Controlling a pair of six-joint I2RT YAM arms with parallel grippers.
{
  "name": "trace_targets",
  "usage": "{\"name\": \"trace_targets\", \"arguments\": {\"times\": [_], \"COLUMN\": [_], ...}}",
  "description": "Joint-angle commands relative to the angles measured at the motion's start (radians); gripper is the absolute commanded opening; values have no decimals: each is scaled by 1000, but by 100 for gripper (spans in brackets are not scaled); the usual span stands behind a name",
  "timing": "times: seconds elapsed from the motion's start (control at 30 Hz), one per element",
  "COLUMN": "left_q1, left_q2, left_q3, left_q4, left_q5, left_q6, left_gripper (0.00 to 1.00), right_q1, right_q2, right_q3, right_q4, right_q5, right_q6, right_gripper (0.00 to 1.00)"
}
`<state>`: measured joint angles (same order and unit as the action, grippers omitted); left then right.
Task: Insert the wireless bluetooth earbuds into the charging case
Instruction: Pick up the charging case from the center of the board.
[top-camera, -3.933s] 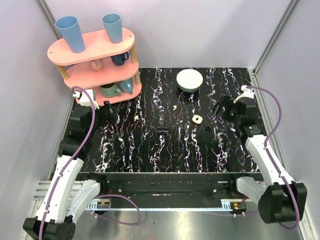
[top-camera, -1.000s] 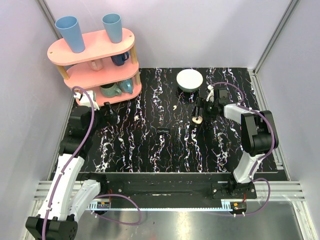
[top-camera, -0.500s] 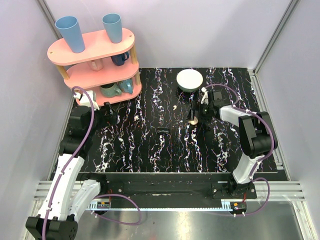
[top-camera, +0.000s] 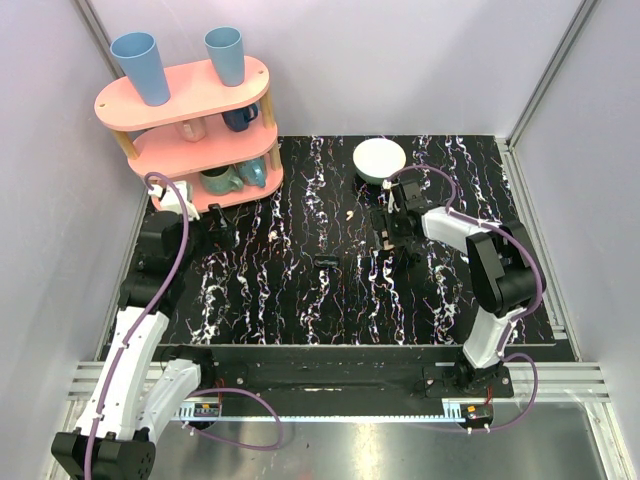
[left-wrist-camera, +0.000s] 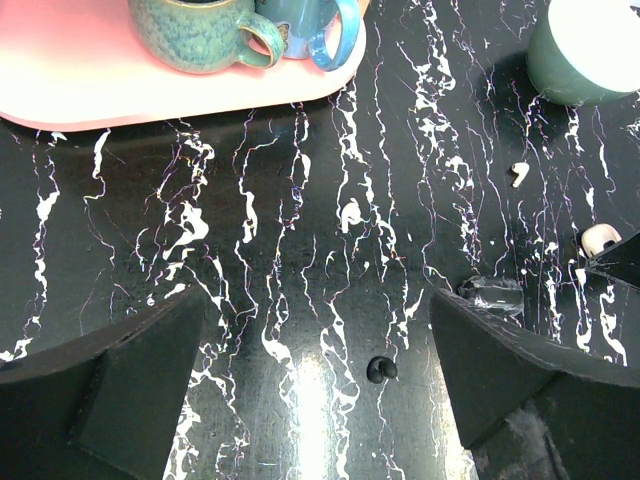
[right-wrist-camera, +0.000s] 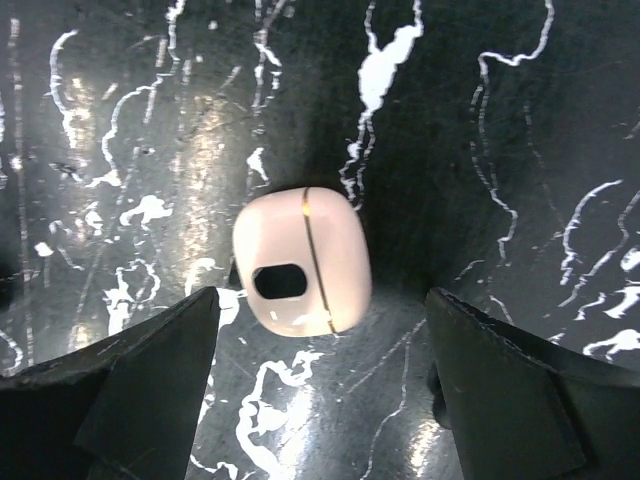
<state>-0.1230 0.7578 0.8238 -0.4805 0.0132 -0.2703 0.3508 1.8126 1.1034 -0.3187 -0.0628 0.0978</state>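
Observation:
The charging case (right-wrist-camera: 302, 262) is cream with a dark oval hole and a thin gold seam. It lies on the black marbled table, just ahead of and between the tips of my right gripper (right-wrist-camera: 320, 297), which is open and not touching it. In the top view the right gripper (top-camera: 390, 228) covers the case. One whitish earbud (top-camera: 348, 215) lies to the left of it, and it also shows in the left wrist view (left-wrist-camera: 519, 173). A second earbud lies further left. My left gripper (top-camera: 215, 218) is open and empty by the pink shelf.
A white bowl (top-camera: 379, 160) stands behind the right gripper. A pink shelf (top-camera: 190, 140) with cups and mugs stands at the back left. A small black object (top-camera: 325, 262) lies mid-table. A tiny black bit (left-wrist-camera: 381, 369) lies between the left fingers.
My right arm has swung from the table's right side leftward and now hangs over the case. The left arm has not moved.

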Motion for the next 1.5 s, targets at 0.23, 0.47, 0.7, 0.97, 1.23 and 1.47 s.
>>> {"name": "trace_targets", "arguments": {"times": [0.23,0.47,0.7,0.97,1.23,1.47], "left_q1": [8,8,6,5,5,5], "left_q2": [12,6,6,8,-2,-5], "left_q3": [5,5,5,5,3,1], "left_q4": [23,19,20,19,19,19], "left_q5": [16,5,8,10,10,10], "left_q6": [-3,-3,-3,-1,-1,-1], "left_gripper": [99,99,99,99,99,99], "right_q1": [25,39,39,45,56,66], "right_q2": [42,45,54,48,54,63], "right_q3": [56,59,70,67,75,85], "right_q4": [-37,-42,-43,-40,-34,-33], "right_q5": [124,162,147,141,152,150], "right_q6": [-58,-86,-125,-139,-139,-150], "right_gripper": [89,87,79,78,77,70]}}
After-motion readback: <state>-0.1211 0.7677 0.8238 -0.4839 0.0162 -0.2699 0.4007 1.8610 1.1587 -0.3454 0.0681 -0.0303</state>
